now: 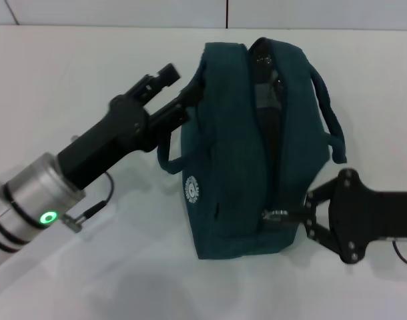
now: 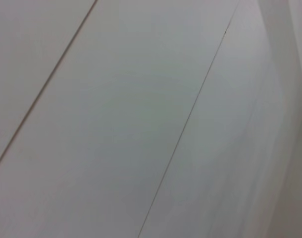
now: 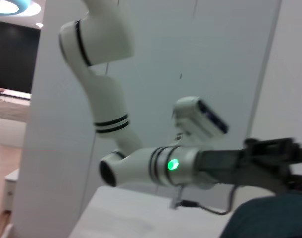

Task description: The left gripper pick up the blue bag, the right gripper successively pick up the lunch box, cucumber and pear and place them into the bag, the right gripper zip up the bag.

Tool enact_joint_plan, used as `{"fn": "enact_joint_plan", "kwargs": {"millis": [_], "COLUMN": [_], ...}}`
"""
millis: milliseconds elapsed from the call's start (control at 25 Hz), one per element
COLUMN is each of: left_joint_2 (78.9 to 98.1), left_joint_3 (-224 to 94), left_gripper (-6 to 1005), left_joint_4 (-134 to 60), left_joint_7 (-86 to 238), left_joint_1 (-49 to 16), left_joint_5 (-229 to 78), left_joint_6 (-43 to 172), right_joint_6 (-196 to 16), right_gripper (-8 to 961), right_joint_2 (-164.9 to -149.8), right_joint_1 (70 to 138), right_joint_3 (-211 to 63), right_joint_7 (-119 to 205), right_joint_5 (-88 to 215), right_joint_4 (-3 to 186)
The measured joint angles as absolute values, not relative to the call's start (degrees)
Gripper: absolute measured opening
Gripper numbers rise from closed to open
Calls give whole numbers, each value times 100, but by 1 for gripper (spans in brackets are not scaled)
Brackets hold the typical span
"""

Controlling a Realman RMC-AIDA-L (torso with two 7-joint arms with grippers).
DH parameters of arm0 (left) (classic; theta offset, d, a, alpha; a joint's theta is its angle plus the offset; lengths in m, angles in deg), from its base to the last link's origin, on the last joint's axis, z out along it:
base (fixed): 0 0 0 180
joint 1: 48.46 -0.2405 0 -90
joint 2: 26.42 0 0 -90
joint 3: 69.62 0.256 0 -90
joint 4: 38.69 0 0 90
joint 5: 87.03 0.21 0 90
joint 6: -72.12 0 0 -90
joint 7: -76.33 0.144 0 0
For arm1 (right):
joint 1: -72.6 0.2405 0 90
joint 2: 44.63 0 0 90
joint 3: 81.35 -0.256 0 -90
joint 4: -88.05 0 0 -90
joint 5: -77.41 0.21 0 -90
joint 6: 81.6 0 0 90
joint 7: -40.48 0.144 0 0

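blue bag: teal fabric, fabric strap handles, top zip part open, on white tabletop | left end effector: open near bag's left side | right end effector: pinching zip pull at near end

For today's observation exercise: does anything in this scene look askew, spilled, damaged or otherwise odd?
Nothing is spilled or damaged. The blue bag stands on the table, its top zip mostly open. The left gripper is open near its left side; the right gripper pinches the zipper pull at the near end.
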State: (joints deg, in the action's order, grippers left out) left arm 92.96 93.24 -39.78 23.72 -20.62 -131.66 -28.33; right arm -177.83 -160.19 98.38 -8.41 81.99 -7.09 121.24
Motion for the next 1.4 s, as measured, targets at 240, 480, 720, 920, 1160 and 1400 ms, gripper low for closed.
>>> {"fn": "enact_joint_plan", "kwargs": {"millis": [240, 480, 720, 920, 1160, 1400], "left_joint_2": [9292, 9312, 9335, 9349, 9353, 9338], "left_joint_3": [9326, 9330, 9332, 9333, 9333, 9298], "left_gripper": [779, 782, 783, 779, 777, 773], "left_joint_4": [-4319, -4457, -4361, -3902, -3576, -3605], "left_joint_7": [2467, 2950, 3221, 3392, 3460, 3458], "left_joint_1": [-2542, -3122, -3184, -3028, -2758, -2671], "left_joint_5": [-13044, -12347, -11794, -11466, -11334, -11411], "left_joint_6": [-3285, -3294, -3051, -2444, -1738, -1721], "right_joint_6": [-17681, -17667, -17658, -17649, -17642, -17662], "right_gripper": [17, 17, 17, 17, 17, 17], "right_joint_2": [-16029, -16053, -16071, -16077, -16086, -16084], "right_joint_1": [9895, 9967, 10105, 10255, 10281, 10287], "right_joint_3": [-841, -807, -797, -789, -785, -744], "right_joint_7": [7951, 7649, 7563, 7547, 7546, 7513], "right_joint_5": [-185, 163, 224, 272, 290, 387], "right_joint_4": [12091, 12062, 11929, 11777, 11776, 11776]}}
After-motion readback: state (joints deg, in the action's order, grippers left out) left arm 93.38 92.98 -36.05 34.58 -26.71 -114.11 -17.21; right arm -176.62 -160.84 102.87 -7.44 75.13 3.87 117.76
